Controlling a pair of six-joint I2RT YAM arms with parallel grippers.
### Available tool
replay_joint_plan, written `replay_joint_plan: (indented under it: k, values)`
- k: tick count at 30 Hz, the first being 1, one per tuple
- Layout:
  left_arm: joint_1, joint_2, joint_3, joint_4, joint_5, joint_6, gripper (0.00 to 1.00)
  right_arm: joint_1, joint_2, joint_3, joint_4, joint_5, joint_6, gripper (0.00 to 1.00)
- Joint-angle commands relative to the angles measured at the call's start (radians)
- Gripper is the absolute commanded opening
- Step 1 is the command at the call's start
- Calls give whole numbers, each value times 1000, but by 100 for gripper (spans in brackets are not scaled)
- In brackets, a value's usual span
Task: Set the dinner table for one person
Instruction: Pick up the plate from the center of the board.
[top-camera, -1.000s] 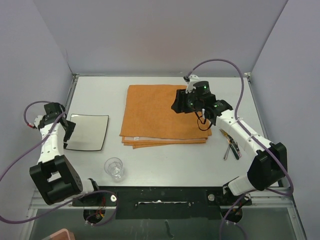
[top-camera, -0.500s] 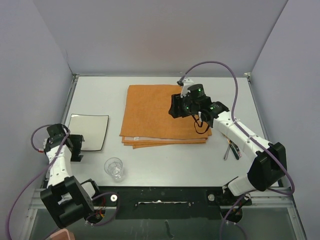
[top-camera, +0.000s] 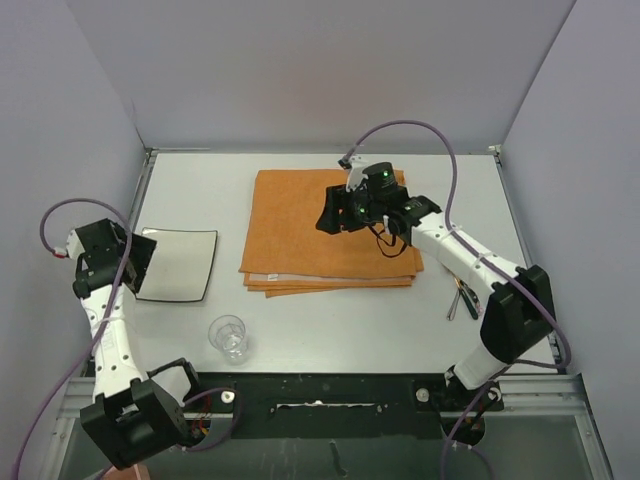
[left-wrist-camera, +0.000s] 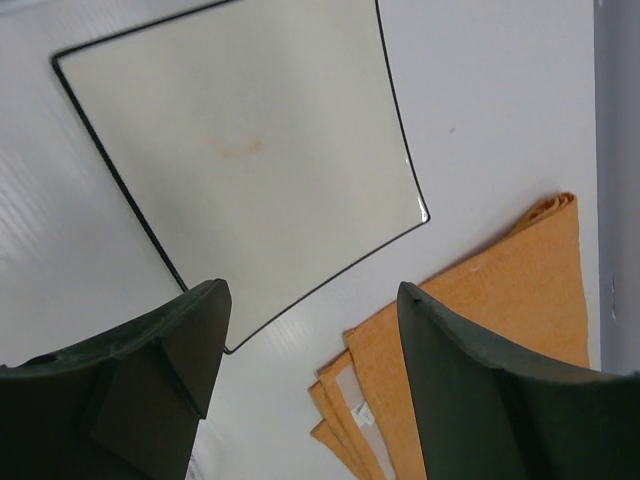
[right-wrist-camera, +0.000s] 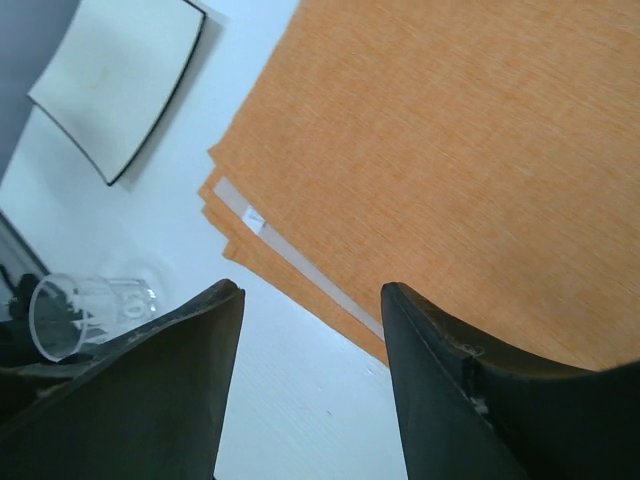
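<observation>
The pale grey dinner table (top-camera: 200, 190) carries a folded orange placemat (top-camera: 320, 225) at its middle. A square white plate (top-camera: 180, 262) with a thin dark rim lies at the left. My left gripper (top-camera: 138, 262) hovers at the plate's left edge, open and empty. In the left wrist view the plate (left-wrist-camera: 250, 150) and the placemat's corner (left-wrist-camera: 480, 330) show beyond the open left gripper (left-wrist-camera: 312, 292). My right gripper (top-camera: 327, 221) hangs above the placemat's middle, open with nothing in it. From the right wrist the placemat (right-wrist-camera: 450, 150) fills the right of the view past the right gripper (right-wrist-camera: 312, 290).
A clear drinking glass (top-camera: 229, 337) stands near the front edge, left of centre, and also shows at the lower left of the right wrist view. Cutlery (top-camera: 462, 295) lies on the table right of the placemat. Grey walls close in three sides.
The left arm dipped toward the front, then swung back up to the plate's left edge. The right gripper moved left across the placemat and its jaws spread wider.
</observation>
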Motion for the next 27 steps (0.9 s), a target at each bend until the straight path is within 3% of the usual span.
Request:
replay_joint_plan:
  k: [1,9,14,18,27]
  values:
    - [-14,-37,112,-237,-261,-16,66,-6,127,120,136,-259,113,58]
    - [-35,-49,68,-183,-181,-47,67,43,437,376,260,-500,277,59]
    - [-62,-42,69,-23,-38,80,67,88,589,560,189,-495,251,62]
    - [-87,-36,102,16,-12,157,67,93,724,667,188,-498,312,64]
    - [-121,-16,178,-111,-274,213,68,132,958,913,76,-473,309,64]
